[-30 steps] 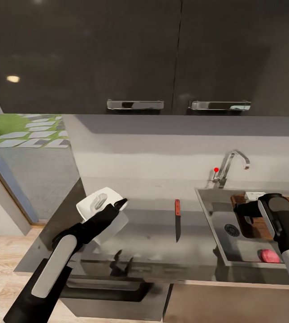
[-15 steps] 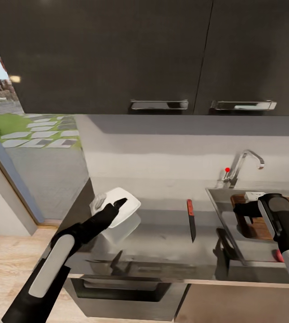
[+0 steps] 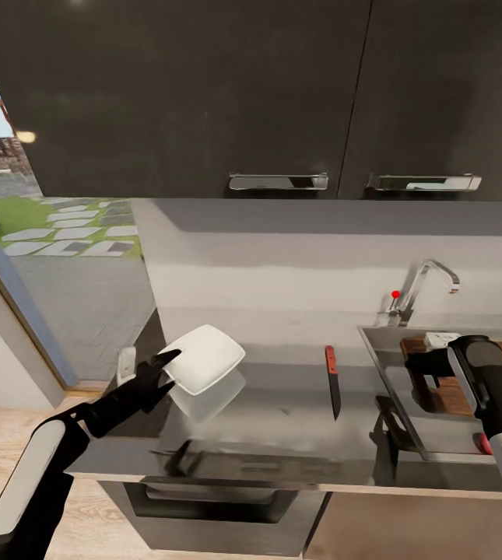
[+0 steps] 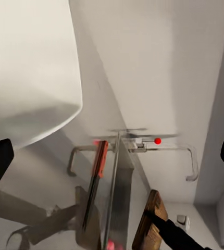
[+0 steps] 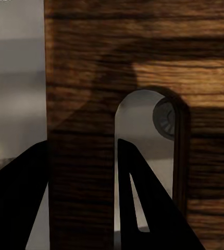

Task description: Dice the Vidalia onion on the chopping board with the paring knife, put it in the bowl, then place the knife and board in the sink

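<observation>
One chopping board (image 3: pixel 445 385) is held over the sink (image 3: pixel 394 373) by the right gripper.

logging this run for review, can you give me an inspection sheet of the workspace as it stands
surface: glossy grey countertop, reflective.
job's things: white bowl on the countertop near its left end; paring knife flat on the countertop between bowl and sink; chopping board held over the sink; onion a pink sliver in the sink by the right arm; no dice seen.
clutter: nothing seen.
grippers: left gripper open beside the bowl, touching nothing; right gripper fingers straddling the board edge at its handle slot, holding it.
cables: nothing seen.
surroundings: dark wall cabinets, chrome tap, garden outside on the left.
</observation>
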Available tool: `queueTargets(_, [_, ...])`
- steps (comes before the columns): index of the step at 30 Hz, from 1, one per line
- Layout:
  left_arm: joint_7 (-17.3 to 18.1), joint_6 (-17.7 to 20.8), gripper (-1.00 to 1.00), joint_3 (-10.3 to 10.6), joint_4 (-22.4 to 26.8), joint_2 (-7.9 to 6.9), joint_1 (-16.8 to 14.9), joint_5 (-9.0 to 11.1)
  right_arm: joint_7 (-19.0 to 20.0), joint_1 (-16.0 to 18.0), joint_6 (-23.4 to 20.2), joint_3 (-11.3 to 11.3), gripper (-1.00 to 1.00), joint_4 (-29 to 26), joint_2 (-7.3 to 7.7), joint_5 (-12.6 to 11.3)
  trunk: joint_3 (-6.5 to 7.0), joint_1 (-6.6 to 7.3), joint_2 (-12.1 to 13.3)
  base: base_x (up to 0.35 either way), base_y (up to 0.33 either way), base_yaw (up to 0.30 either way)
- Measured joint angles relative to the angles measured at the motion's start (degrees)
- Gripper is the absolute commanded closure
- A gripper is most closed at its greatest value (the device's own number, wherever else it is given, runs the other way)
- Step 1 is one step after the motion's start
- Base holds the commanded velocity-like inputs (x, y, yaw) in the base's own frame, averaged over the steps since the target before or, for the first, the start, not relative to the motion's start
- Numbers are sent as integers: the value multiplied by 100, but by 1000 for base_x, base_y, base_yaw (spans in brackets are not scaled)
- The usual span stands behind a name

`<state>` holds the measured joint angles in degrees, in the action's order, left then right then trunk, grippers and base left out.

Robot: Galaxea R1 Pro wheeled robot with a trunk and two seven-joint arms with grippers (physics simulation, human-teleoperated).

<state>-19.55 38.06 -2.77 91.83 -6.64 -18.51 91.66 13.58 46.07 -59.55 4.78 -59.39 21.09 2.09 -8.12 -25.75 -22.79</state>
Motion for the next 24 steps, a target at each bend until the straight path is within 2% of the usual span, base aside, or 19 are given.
queueTargets(6, [-358, 31, -100, -52, -32, -6, 1, 23, 6, 1, 1, 6, 100, -5, 8, 2, 0, 0, 0, 0, 0, 0])
queueTargets(8, [-411, 35, -100, -56, -40, -57, 17, 227, 8, 1, 0, 4, 100, -3, 8, -1, 0, 0, 0, 0, 0, 0])
queueTargets(9, [-552, 38, -100, -54, -45, -288, 28, 736, 8, -1, 1, 2, 100, -5, 4, 5, 0, 0, 0, 0, 0, 0])
queueTargets(10, [-607, 36, -100, -53, -46, -365, 30, 922, 10, -1, 0, 1, 100, -4, 3, -5, 0, 0, 0, 0, 0, 0])
queueTargets(12, [-912, 24, -100, -51, -42, -612, 34, 1613, 10, -1, -2, 1, 100, -5, 4, 2, 0, 0, 0, 0, 0, 0])
queueTargets(13, [-1102, 12, -100, -53, -41, -710, 31, 1880, 10, 0, -4, 0, 100, -6, 3, 3, 0, 0, 0, 0, 0, 0])
queueTargets(15, [-1369, -5, -100, -93, -44, -799, 13, 2126, 10, 1, -7, 2, 100, -6, 6, -2, 0, 0, 0, 0, 0, 0])
queueTargets(16, [-1622, -14, -100, -278, -57, -825, -8, 2250, 8, 1, -7, 4, 100, -7, 7, 3, 0, 0, 0, 0, 0, 0])
queueTargets(18, [-2074, -21, -100, -511, -73, -834, -72, 2347, 10, 1, -8, 3, 100, -7, 7, 1, 0, 0, 0, 0, 0, 0])
queueTargets(19, [-2191, -24, -100, -554, -78, -831, -121, 2357, 10, 0, -8, 2, 100, -7, 4, -3, 0, 0, 0, 0, 0, 0])
queueTargets(24, [-2394, -34, -100, -556, -229, -810, -533, 2332, 9, -2, -8, 1, 100, -7, 1, -1, 0, 0, 0, 0, 0, 0])
